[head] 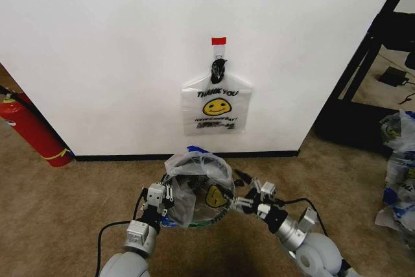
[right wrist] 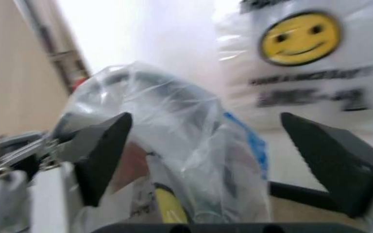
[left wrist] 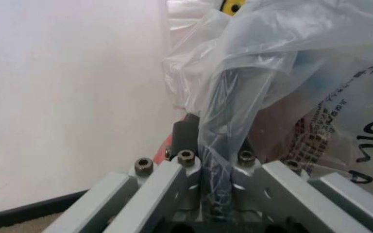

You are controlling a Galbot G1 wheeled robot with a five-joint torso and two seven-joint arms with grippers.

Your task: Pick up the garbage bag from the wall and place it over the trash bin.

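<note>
Bag (head: 194, 183) is down low in front of me, draped over the bin (head: 209, 217) on the carpet (head: 65, 199), just off the wall (head: 97, 50). A second bag (head: 217, 105) w/ smiley + THANK YOU print is hanging on the hook (head: 219, 47) under the red tape strip. Left claw (left wrist: 209, 194) is clamped on a bunched fold of the bag at the bin's left side; wrist cam has plastic pinched right between the fingers (left wrist: 183, 133). Right claw (right wrist: 215, 160) is wide, nothing in it, pads (right wrist: 105, 150) either side of the bag at the bin's right side, not touching as far as I can tell. Handling, my read: film is v. thin, light, zero stiffness, crumples and slides, so it'll ride up or pop off the rim if pulled one-sided. Best hold is the hem/edge gathered into a fold, not a flat panel, which would prob slip out. Tears easy if snagged on the rim. Contents: bin mouth is mostly hidden by the plastic; can't tell if anything's inside or how far the bag sits into it. Smiley print shows low on the right side, so the bag looks twisted, not seated evenly. Fire extinguisher (head: 29, 128) far left by the wall, well clear. More bags (head: 399, 173) far right on the floor.
</note>
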